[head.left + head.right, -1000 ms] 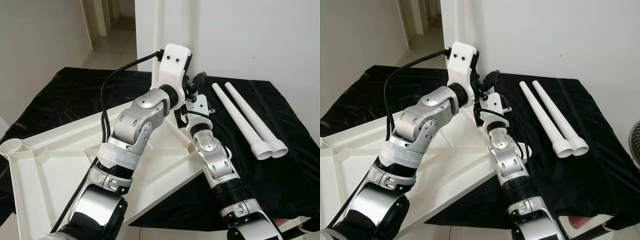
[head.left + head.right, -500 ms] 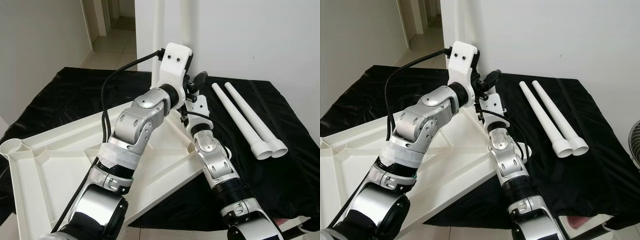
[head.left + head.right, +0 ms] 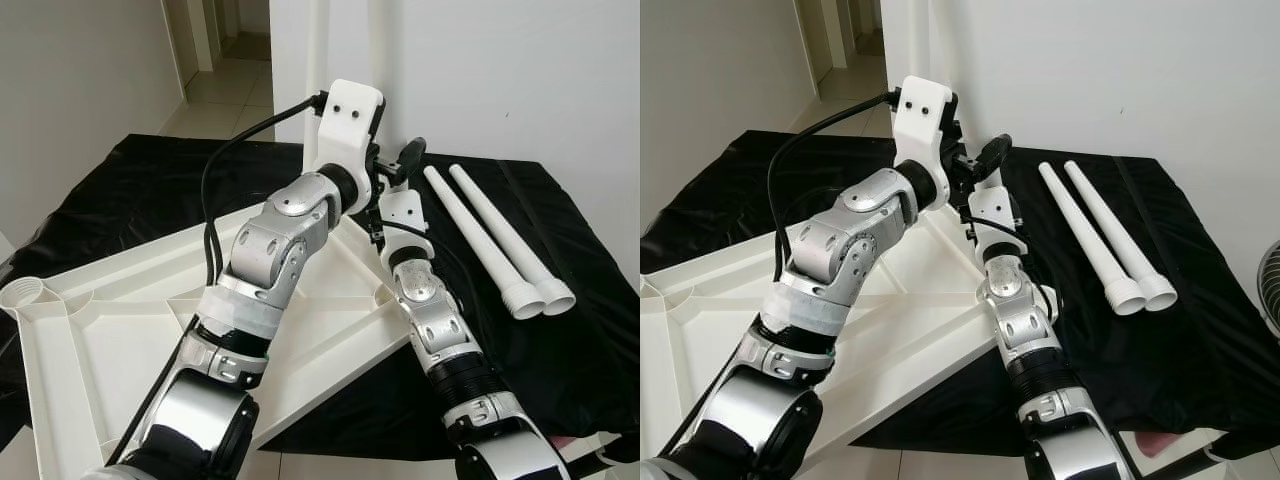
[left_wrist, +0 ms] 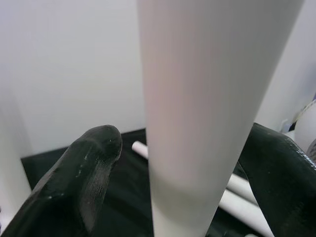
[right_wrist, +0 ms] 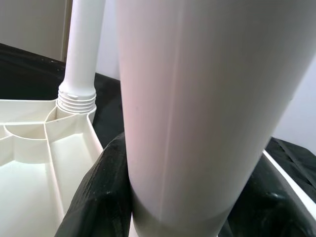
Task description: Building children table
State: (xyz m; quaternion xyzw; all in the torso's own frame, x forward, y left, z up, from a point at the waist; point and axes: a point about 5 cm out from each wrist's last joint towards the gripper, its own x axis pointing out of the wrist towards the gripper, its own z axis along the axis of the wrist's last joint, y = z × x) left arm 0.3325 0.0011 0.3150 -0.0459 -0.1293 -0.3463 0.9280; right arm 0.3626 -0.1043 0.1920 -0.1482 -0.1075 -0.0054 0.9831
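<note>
The white tabletop (image 3: 120,340) lies upside down on a black cloth. Two white legs stand upright at its far corner sockets, one (image 3: 317,50) to the left of the other (image 3: 380,45). Both arms reach to the right-hand upright leg (image 4: 197,98). My left gripper (image 4: 182,148) straddles it, one finger (image 4: 276,173) against it and a slim gap at the other finger (image 4: 94,163). Lower on the same leg (image 5: 192,98), my right gripper (image 5: 180,192) is shut with both fingers pressed on its sides. In the right wrist view the other leg (image 5: 81,49) sits screwed into its ribbed socket.
Two loose white legs (image 3: 490,240) lie side by side on the cloth (image 3: 560,350) to the right. A white wall rises right behind the table's far corner. A doorway and a tiled floor (image 3: 225,85) lie at the far left.
Both wrists are still at about the same height along the upright leg, the right gripper shifted slightly sideways. The tabletop and the loose legs lie as before.
</note>
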